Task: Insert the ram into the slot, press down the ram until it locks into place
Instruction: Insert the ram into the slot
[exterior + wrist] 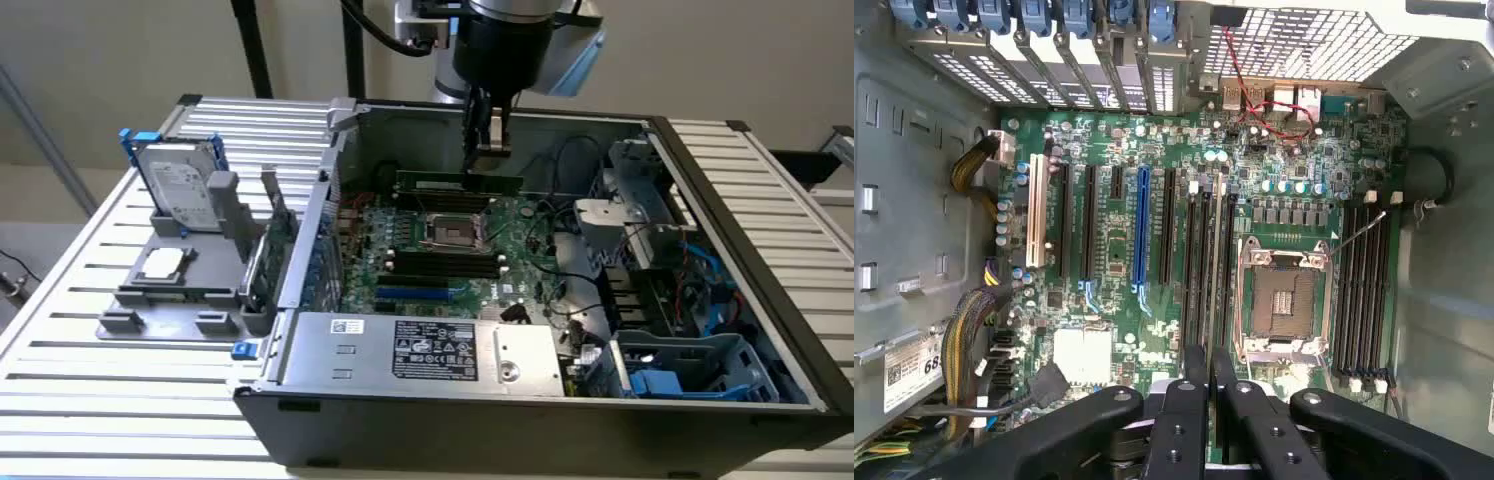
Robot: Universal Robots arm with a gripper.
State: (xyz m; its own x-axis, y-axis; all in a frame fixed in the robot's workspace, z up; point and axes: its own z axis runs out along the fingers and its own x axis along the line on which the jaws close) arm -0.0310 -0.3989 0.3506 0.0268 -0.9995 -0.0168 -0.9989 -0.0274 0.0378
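Note:
The ram [458, 183], a thin green stick, hangs level above the motherboard inside the open computer case. My gripper [490, 150] comes down from above and is shut on the stick's upper edge, towards the exterior view's right end. In the wrist view the ram [1212, 262] shows edge-on, running away from my shut black fingers [1184, 425]. It lines up with a group of long black slots [1194, 262] beside the CPU socket [1284, 300], and is held apart from them. The same slots [434, 263] lie in front of the socket in the exterior view.
A second group of black slots [1361, 292] sits on the CPU socket's other side. A blue socket [1142, 232] and further card sockets lie beyond. Cable bundles [966, 335], the power supply [427, 350], drive cages [694, 365] and case walls surround the board. A hard drive [178, 185] stands outside.

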